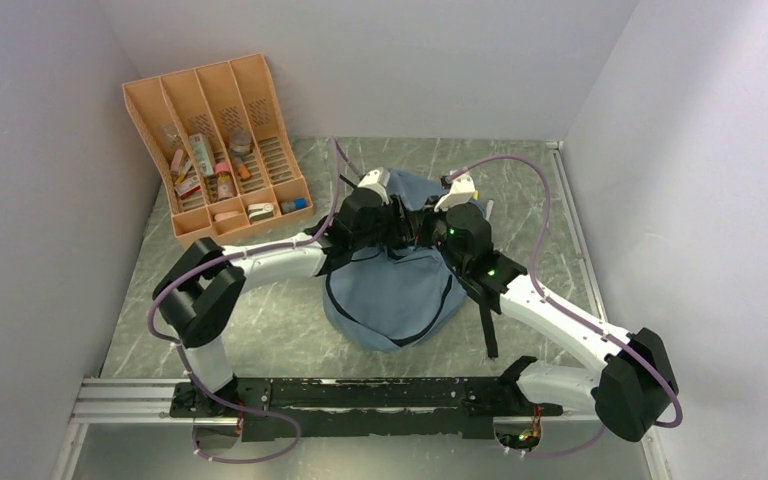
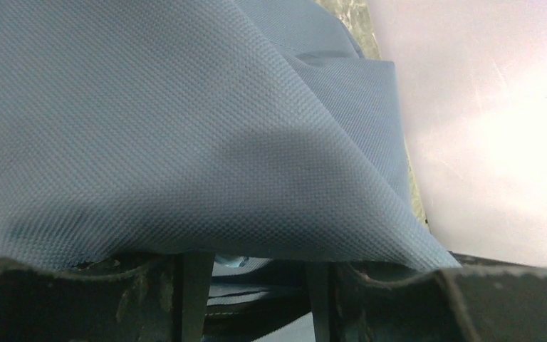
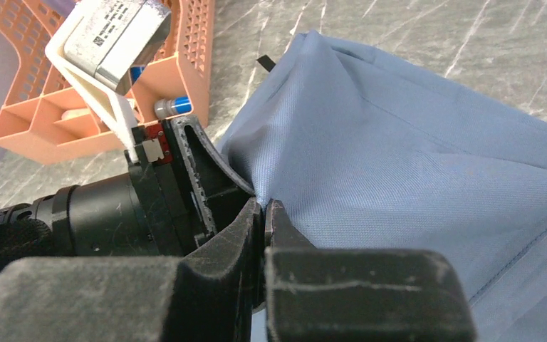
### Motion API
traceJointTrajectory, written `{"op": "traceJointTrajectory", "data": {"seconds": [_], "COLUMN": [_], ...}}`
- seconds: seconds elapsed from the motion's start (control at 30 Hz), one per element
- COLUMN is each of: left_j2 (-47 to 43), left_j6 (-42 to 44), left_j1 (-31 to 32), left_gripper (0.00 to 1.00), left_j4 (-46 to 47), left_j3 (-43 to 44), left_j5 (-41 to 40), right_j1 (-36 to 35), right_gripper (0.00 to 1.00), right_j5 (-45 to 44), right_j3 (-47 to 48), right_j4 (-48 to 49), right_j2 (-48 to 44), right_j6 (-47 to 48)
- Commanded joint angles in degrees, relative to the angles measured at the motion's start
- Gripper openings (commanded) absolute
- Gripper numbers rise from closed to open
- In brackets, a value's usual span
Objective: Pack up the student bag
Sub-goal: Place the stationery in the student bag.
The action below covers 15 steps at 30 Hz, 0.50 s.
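The student bag (image 1: 390,295), a soft grey-blue backpack, lies in the middle of the table with both grippers at its far upper edge. My right gripper (image 3: 264,204) is shut on a pinch of the bag's fabric (image 3: 399,164), which rises to a peak at the fingertips. In the top view it (image 1: 440,225) sits right of my left gripper (image 1: 390,215). The left gripper (image 2: 256,274) stands open. Bag cloth (image 2: 185,128) drapes over its two dark fingers (image 2: 196,299), hiding the tips. The dark inside of the bag shows between them.
An orange slotted organizer (image 1: 215,130) with several small items stands at the back left, also seen as the orange organizer (image 3: 50,107) behind the left wrist. A black strap (image 1: 487,325) trails off the bag's right side. White walls close in on three sides.
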<state>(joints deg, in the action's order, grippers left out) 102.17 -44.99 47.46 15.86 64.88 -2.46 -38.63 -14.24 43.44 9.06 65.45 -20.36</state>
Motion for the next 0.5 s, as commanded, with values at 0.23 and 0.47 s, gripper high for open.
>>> {"op": "traceJointTrajectory", "data": {"seconds": [0.23,0.47], "left_j2": [-12.37,-17.26], "left_j6": [4.23,5.82], "left_j1": [-0.35,-0.44], "left_gripper": [0.43,0.39], "left_j4": [-5.51,-9.2], "left_j3": [-8.21,-14.46], "left_j5": [-3.28,-7.82], "right_j1": [-0.83,-0.83], "right_gripper": [0.0,0.0], "right_j5": [0.93,5.91], "right_j3": [1.46,4.73], "right_j4": [6.07,7.96], "right_j2": [0.57,7.05], "right_j6": [0.29,2.32]}}
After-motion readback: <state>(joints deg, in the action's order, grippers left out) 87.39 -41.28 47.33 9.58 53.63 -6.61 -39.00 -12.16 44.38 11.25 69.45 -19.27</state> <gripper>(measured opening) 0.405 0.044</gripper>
